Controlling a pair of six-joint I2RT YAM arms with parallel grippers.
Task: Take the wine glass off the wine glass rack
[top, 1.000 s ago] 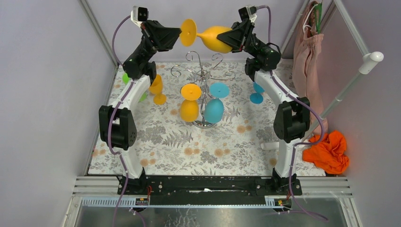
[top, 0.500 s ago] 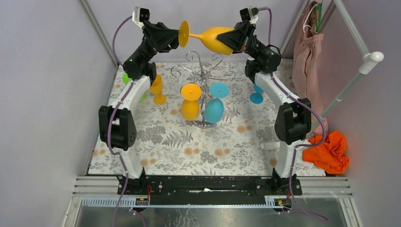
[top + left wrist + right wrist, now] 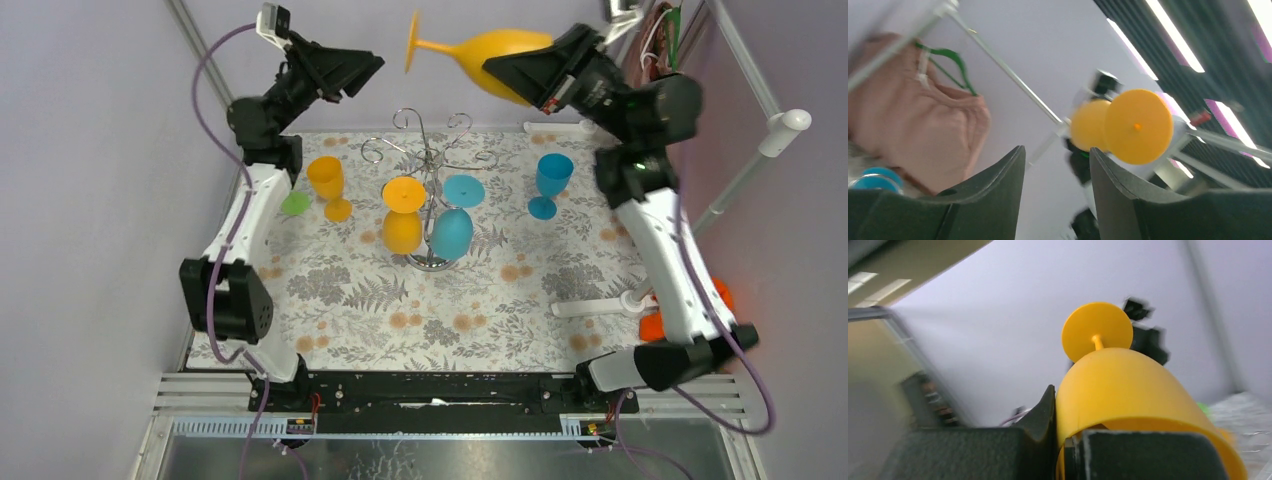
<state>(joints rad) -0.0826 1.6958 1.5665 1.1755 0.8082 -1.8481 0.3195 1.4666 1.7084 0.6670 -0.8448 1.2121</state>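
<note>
pulled rightward, clear of left jaws, now parted and empty: orange wine glass [image 3: 490,50], rim pinched in right jaws, high above wine glass rack [image 3: 430,150]. risk: rim-only pinch slipping, glass dropping.

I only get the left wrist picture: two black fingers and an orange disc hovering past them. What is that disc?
Observer: The foot of an orange wine glass; the right arm's fingers pinch its bowl wall at the rim.
Operator: Any other glasses around?
Observer: The wine glass rack holds an upside-down orange glass and an upside-down blue glass.
Operator: None standing?
Observer: Seen from above, an upright orange glass stands left of the rack, an upright blue glass right of it.
</note>
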